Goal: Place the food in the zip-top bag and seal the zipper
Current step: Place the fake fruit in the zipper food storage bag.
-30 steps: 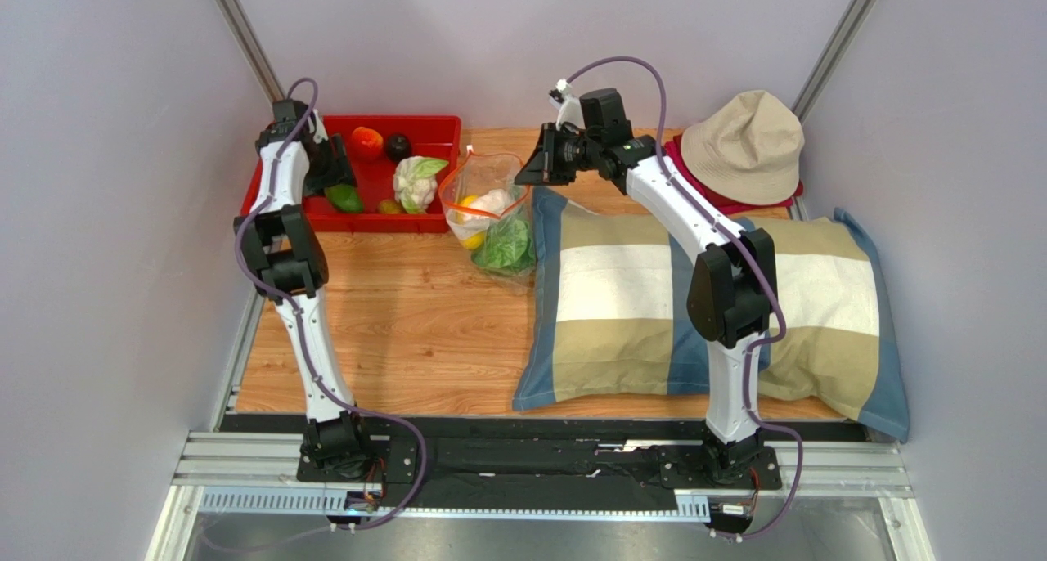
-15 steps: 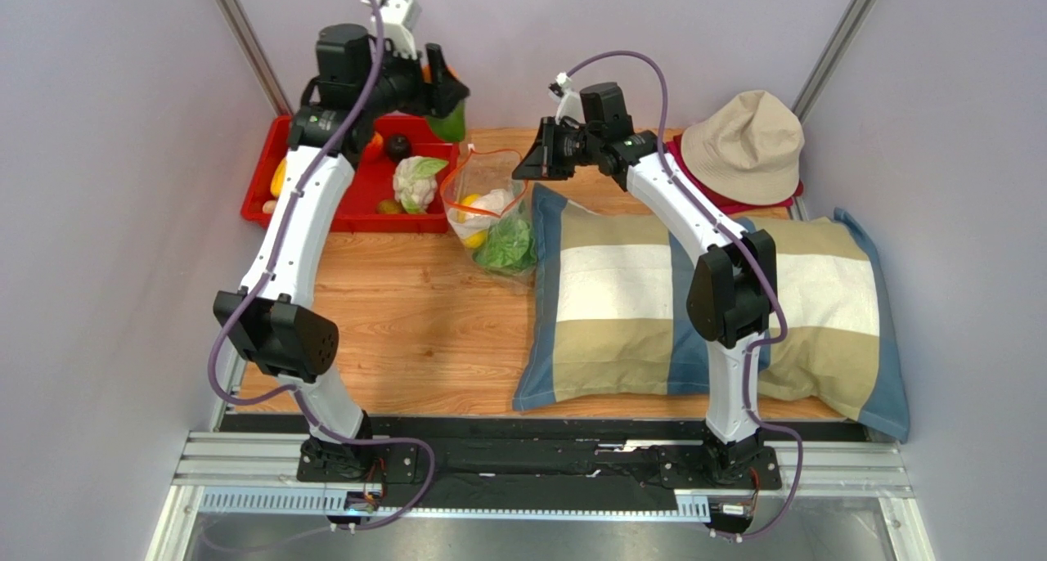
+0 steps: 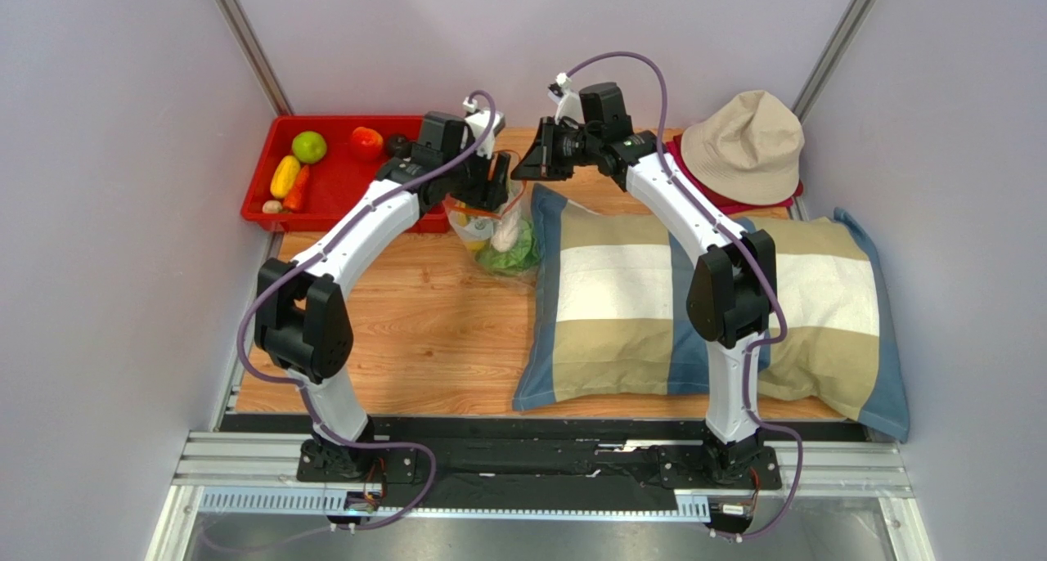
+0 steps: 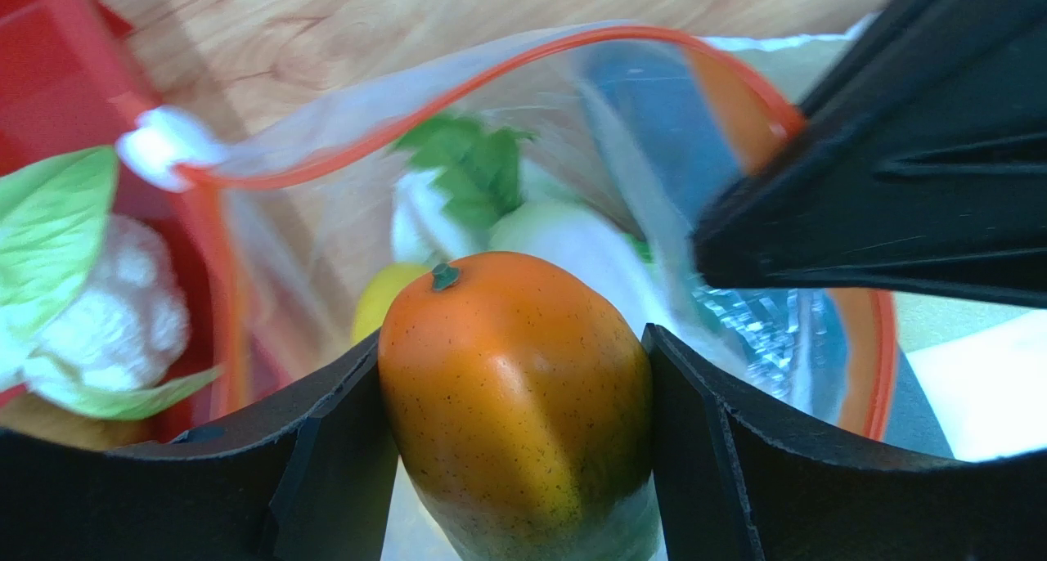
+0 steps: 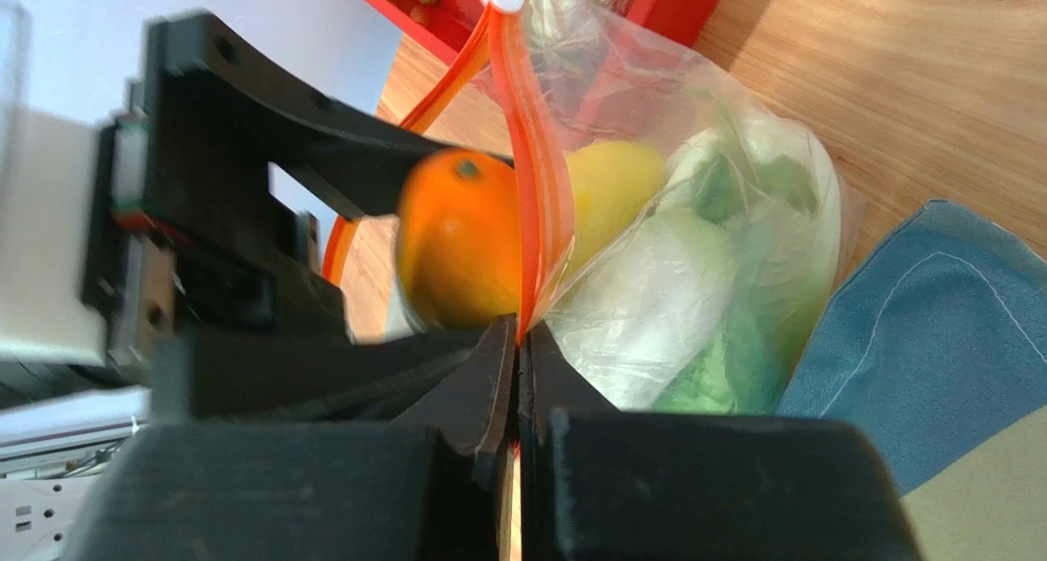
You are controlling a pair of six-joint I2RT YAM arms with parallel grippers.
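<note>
Top external: you have both arms reaching to the far side of the table [image 3: 406, 328], their jaws close to each other.

Pillow [image 3: 713, 316]: lies on the near side of the right jaws, under that arm.
Tray [image 3: 322, 218]: to the left of the left jaws. Loose food lies in it, among it a green piece [image 3: 309, 146] and a red piece [image 3: 366, 140].
Hat [image 3: 744, 144]: to the right of the right jaws, well apart.

Bag [image 4: 320, 205]: stands open just beyond the left jaws, mouth facing them. Inside you can see lettuce [image 4: 473, 169], a white piece [image 4: 559, 236] and a yellow piece [image 4: 381, 297].

Left gripper [image 4: 510, 346]: jaws clamped on an orange piece [image 4: 516, 396], one finger on each side, held over the bag's mouth. You cannot tell whether it is past the rim.

Right gripper [image 5: 516, 340]: jaws pressed together on the zipper [image 5: 535, 181], pinching the bag's rim. The strip runs straight away from the fingertips, and the orange piece sits just beside it.

Cauliflower [image 4: 117, 322]: left of the left jaws, in the tray.
Slider [image 4: 160, 144]: white, at the zipper's end on the tray side, just above the cauliflower in the left wrist view.
</note>
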